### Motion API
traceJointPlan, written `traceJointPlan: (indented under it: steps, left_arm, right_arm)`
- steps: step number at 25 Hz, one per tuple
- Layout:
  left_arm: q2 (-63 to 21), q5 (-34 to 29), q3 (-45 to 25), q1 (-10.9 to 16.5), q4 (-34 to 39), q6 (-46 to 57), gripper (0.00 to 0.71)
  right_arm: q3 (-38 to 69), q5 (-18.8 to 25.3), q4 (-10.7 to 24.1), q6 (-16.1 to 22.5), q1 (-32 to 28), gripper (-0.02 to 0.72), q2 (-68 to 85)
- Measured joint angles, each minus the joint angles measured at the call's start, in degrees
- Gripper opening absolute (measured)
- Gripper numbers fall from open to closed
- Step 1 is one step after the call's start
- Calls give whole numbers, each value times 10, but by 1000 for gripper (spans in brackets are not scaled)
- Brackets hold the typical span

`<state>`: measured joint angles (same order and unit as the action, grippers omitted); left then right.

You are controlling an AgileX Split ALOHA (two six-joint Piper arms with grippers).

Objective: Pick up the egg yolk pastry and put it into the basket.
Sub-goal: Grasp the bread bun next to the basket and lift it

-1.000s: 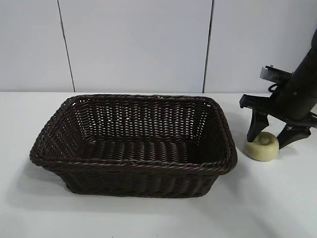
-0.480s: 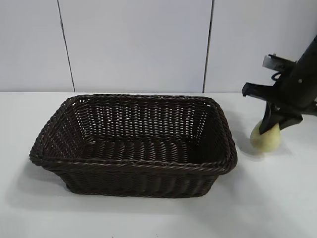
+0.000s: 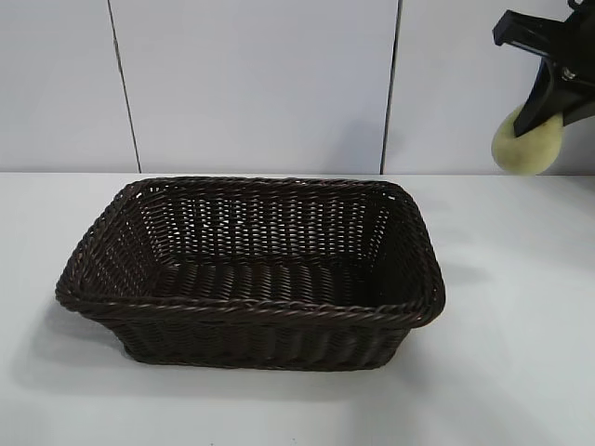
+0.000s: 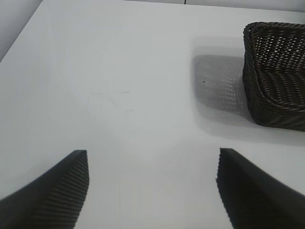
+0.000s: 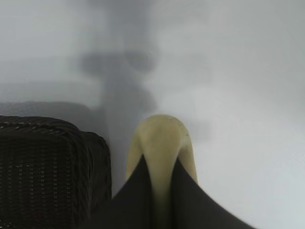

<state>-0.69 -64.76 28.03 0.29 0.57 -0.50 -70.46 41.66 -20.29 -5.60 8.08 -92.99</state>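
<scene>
Exterior: right gripper [image 3: 544,116] is up at the far right, well above the table [image 3: 521,372] and off to the right of the basket [image 3: 251,311], fingers clamped on the egg yolk pastry [image 3: 526,144]. Pastry is airborne, held edge-on and tilted, its round face slanting down toward the basket side. Basket sits on the table, long axis running left-right, opening up.

Left wrist: left gripper [image 4: 152,191] parked over bare table [image 4: 119,71] well clear of the basket [image 4: 276,90], fingers spread apart, nothing between them.

Right wrist: pastry [image 5: 162,143] pinched between both fingers [image 5: 131,200], rounded edge sticking out past the tips; basket corner [image 5: 52,167] just beside it, below.
</scene>
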Motion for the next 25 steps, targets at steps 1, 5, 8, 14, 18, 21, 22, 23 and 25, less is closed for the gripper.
traceJointPlan:
  steps: [1, 5, 8, 14, 18, 21, 22, 23, 25]
  left_arm:
    - [0, 0, 0, 0, 0, 0, 541]
    - [0, 0, 0, 0, 0, 0, 541]
    - [0, 0, 0, 0, 0, 0, 541]
    - [0, 0, 0, 0, 0, 0, 541]
    - [0, 0, 0, 0, 0, 0, 541]
    - [0, 0, 0, 0, 0, 0, 541]
    - [0, 0, 0, 0, 0, 0, 541]
    - [0, 0, 0, 0, 0, 0, 541]
    - [0, 0, 0, 0, 0, 0, 541]
  right_arm:
    - [0, -8, -1, 0, 16, 34, 0]
    - [0, -37, -7, 2, 92, 34, 0]
    - [0, -58, -10, 9, 148, 34, 0]
    - [0, -104, -12, 11, 234, 34, 0]
    - [0, -148, -14, 11, 266, 34, -7]
    - [0, -182, -20, 11, 282, 34, -30]
    - [0, -195, -22, 11, 287, 34, -40]
    - [0, -206, -24, 11, 290, 34, -52]
    - [0, -229, -27, 11, 295, 34, -72]
